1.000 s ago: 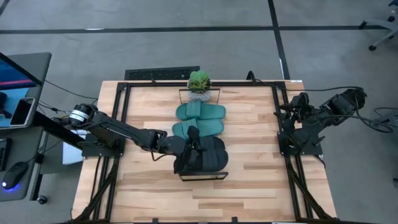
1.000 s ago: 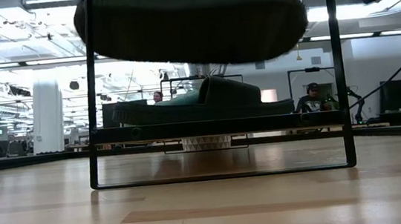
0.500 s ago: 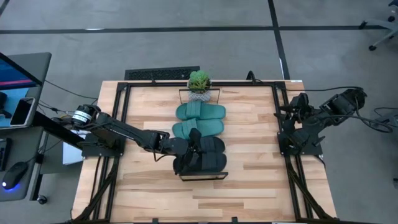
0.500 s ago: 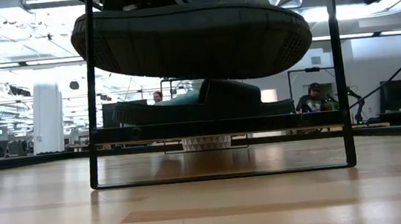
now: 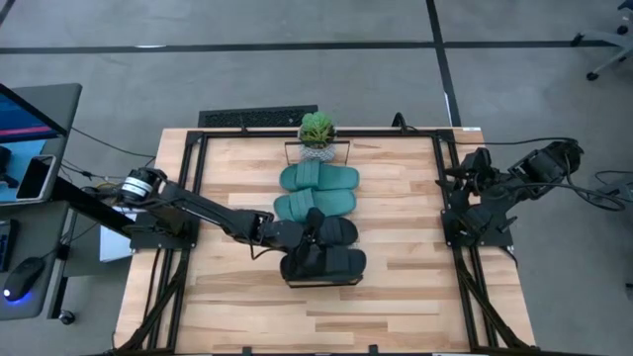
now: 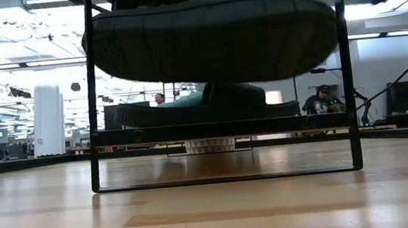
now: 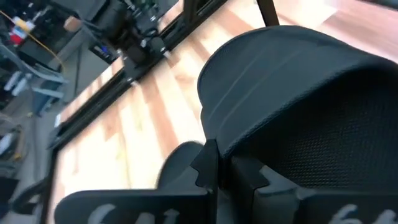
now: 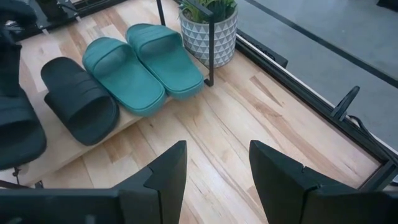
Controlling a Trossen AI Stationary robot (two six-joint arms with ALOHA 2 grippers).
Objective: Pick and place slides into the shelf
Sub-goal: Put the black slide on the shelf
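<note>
We count four slides: 2 teal, 2 black. Both teal slides [image 5: 318,178] [image 5: 314,205] lie side by side on the shelf [image 8: 68,149], at the end near the potted plant [image 5: 316,130]. One black slide [image 8: 79,99] lies on the shelf just beside the 2nd teal one. The other black slide [image 5: 324,264] is in the left gripper [image 5: 310,237], fingers clamped on its strap, held over the shelf's free end, next to the black one already down. In the low view that slide's sole [image 6: 211,41] hangs between the posts of the shelf's black frame [image 6: 346,69], above the board, not touching it. The left wrist view shows the strap [image 7: 298,106] right up against the left fingers.

One plant, in a white patterned pot, stands on the desk [image 5: 406,287] at the shelf's far end.

The right gripper [image 8: 211,168] waits at the desk's right edge, fingers apart, holding nothing. The right arm [image 5: 504,193] is folded there, well apart from the shelf.
</note>
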